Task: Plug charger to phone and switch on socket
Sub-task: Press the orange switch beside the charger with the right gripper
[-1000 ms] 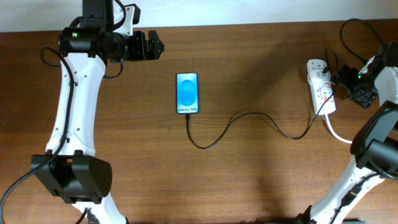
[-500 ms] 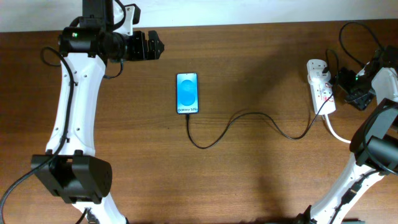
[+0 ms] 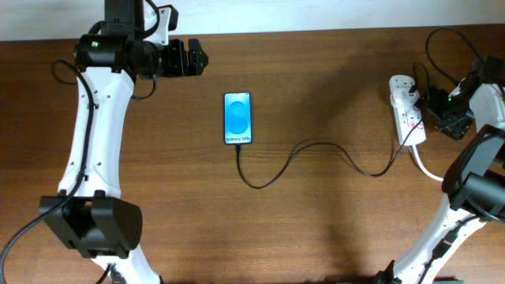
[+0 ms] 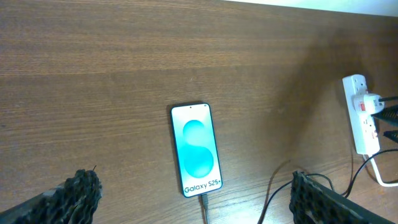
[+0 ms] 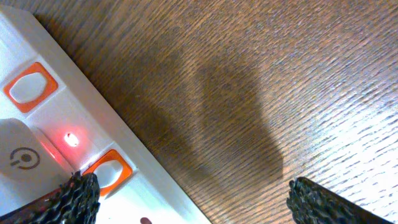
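As the right claw [image 3: 434, 109] edges closer than a second ago to the white power strip [image 3: 406, 106] at the right, a red lamp [image 5: 72, 139] glows on it, suggesting the power is already on. The black cable [image 3: 316, 147] meets the foot of the lit phone [image 3: 237, 118] at centre, so the job looks near done. Both claws gape wide and empty, the left claw [image 3: 197, 59] parked at the far edge, arm outstretched.

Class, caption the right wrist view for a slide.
Right gripper, fingers spread, at the edge of the socket; red light glowing between two orange-rimmed switches.
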Robot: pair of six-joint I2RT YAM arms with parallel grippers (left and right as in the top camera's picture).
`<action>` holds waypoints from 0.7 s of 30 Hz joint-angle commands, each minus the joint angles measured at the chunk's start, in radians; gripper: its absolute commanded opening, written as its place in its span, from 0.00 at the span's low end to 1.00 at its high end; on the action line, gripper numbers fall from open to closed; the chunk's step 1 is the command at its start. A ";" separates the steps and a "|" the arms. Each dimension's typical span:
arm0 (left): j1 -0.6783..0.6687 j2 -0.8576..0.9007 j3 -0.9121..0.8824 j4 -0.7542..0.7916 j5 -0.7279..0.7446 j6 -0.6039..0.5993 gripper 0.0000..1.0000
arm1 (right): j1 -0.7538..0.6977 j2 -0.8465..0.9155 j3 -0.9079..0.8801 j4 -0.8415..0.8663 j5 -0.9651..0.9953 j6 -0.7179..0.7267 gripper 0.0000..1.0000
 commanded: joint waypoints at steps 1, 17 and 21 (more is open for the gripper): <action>0.000 0.005 -0.003 -0.002 0.000 0.013 0.99 | 0.044 0.029 -0.016 -0.021 0.025 -0.025 0.99; 0.000 0.005 -0.003 -0.002 0.000 0.013 0.99 | -0.060 -0.252 0.603 -0.550 -0.153 -0.192 0.99; 0.000 0.005 -0.003 -0.002 0.000 0.013 0.99 | 0.051 -0.412 0.605 -0.557 -0.357 -0.299 0.99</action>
